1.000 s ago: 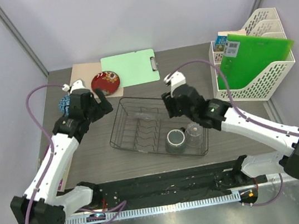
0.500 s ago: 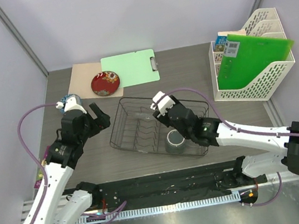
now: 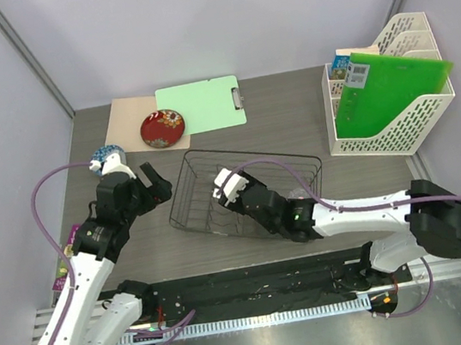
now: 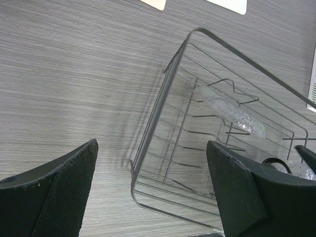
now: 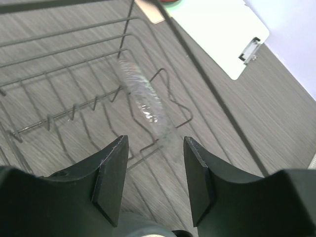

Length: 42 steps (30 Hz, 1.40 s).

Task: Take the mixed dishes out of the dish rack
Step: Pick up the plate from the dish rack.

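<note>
The left jaws are apart and hold nothing, above the bare table (image 4: 74,74). The dish rack (image 4: 163,94) lies ahead of them, toward their right finger. The small red floral plate (image 3: 162,127) lies outside the rack, well beyond these jaws. The large clear glass bowl (image 5: 143,103) stands on edge in the rack. Its long axis runs away from the right jaws, which are also apart, and its near end sits just ahead of their gap. The right arm (image 3: 332,214) is judged nearer. Both wrist views show the bowl's rim; the top view does not resolve it.
</note>
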Each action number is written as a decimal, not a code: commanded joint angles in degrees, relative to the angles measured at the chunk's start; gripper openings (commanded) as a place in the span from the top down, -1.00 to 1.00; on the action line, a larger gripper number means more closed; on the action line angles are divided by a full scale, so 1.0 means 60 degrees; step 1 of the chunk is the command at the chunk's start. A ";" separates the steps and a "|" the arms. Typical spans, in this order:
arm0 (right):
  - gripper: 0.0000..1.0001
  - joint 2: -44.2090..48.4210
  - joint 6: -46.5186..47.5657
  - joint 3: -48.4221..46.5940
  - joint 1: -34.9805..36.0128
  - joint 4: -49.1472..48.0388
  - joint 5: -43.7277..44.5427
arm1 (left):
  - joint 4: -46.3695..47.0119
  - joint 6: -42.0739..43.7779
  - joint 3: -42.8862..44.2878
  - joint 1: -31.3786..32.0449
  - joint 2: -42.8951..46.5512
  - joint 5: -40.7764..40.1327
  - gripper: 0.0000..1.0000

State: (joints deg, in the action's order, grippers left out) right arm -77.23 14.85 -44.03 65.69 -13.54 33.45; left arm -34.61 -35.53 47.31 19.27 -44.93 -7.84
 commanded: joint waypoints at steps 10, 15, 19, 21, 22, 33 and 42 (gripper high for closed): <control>-0.08 -0.1993 0.0761 -0.0629 0.0096 -0.1625 0.0898 | 0.0202 0.0062 -0.0107 0.0026 -0.0129 0.0164 -0.79; -0.04 -0.2713 0.1581 -0.1113 0.0096 -0.2033 0.1761 | 0.0070 0.0106 -0.0121 0.0026 -0.0012 -0.0041 -0.78; 0.02 -0.3050 0.2065 -0.1304 0.0082 -0.2342 0.2202 | 0.0041 0.0135 -0.0136 0.0026 0.0017 -0.0173 -0.79; 0.07 -0.3168 0.2095 -0.1392 0.0053 -0.2372 0.2276 | 0.0070 0.0135 -0.0136 0.0026 0.0003 -0.0130 -0.78; 0.09 -0.3197 0.2095 -0.1421 0.0052 -0.2343 0.2305 | 0.0056 0.0135 -0.0136 0.0026 -0.0027 -0.0115 -0.79; 0.81 -0.3037 0.2212 -0.1451 0.0009 -0.2036 0.2379 | 0.0099 0.0106 -0.0151 0.0026 -0.0188 -0.0027 -0.78; 0.98 -0.2407 0.2534 -0.1538 0.0023 -0.1831 0.2510 | 0.0027 0.0091 -0.0151 0.0026 -0.0071 -0.0115 -0.78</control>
State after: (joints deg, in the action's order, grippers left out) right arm -95.81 30.00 -51.16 65.14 -24.32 48.86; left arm -34.65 -35.53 46.57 19.29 -46.06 -7.92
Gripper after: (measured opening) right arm 0.039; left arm 0.891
